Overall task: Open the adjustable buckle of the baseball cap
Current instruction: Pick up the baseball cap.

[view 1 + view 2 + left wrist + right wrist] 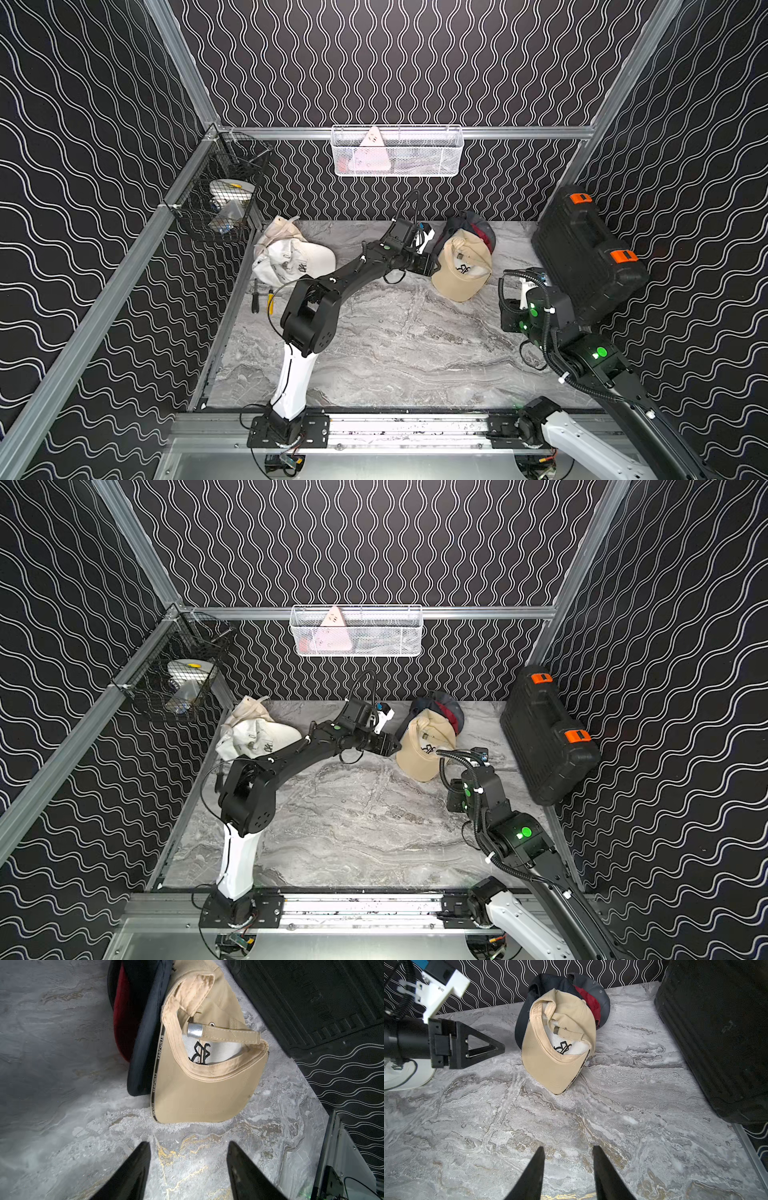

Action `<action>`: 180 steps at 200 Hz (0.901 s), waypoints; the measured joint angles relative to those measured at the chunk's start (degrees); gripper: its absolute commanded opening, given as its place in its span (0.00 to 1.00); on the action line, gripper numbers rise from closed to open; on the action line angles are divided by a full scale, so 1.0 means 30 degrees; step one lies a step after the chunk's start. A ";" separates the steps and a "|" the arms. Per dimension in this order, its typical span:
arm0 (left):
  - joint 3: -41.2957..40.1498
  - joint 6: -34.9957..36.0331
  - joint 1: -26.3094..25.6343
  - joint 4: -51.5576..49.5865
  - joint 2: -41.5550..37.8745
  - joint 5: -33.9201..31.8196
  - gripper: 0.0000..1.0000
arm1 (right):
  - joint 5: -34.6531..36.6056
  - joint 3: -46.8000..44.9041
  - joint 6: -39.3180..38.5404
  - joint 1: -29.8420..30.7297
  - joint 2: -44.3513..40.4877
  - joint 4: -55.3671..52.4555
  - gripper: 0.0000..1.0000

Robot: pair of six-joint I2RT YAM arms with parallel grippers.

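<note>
With jaws apart, left tool and right tool hover empty.

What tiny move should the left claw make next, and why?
Probably ease the left claw forward toward the metal buckle of the tan cap: its jaws stand open and empty just short of the cap, and the strap still runs through the buckle.

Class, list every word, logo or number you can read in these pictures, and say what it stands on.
"VESPORTS": black edge trim on the brim of the tan cap, repeated.
Inside the tan cap, a black monogram: not legible.
On the white cap, a black mark: too small to read.
</note>
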 measured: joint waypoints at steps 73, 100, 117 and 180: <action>0.1246 -0.0058 -0.0029 0.0291 0.1916 -0.0306 0.63 | 0.0000 -0.0087 -0.0007 -0.0058 0.0117 0.0102 0.41; 0.1756 -0.0066 -0.0036 0.0321 0.2448 -0.0357 0.63 | 0.0015 -0.0131 -0.0015 -0.0080 0.0102 0.0124 0.41; 0.2011 -0.0058 -0.0036 0.0321 0.2798 -0.0554 0.62 | 0.0015 -0.0146 -0.0022 -0.0087 0.0124 0.0131 0.41; 0.2900 -0.0109 -0.0036 0.0372 0.3993 -0.0663 0.60 | 0.0015 -0.0248 -0.0087 -0.0153 0.0175 0.0284 0.41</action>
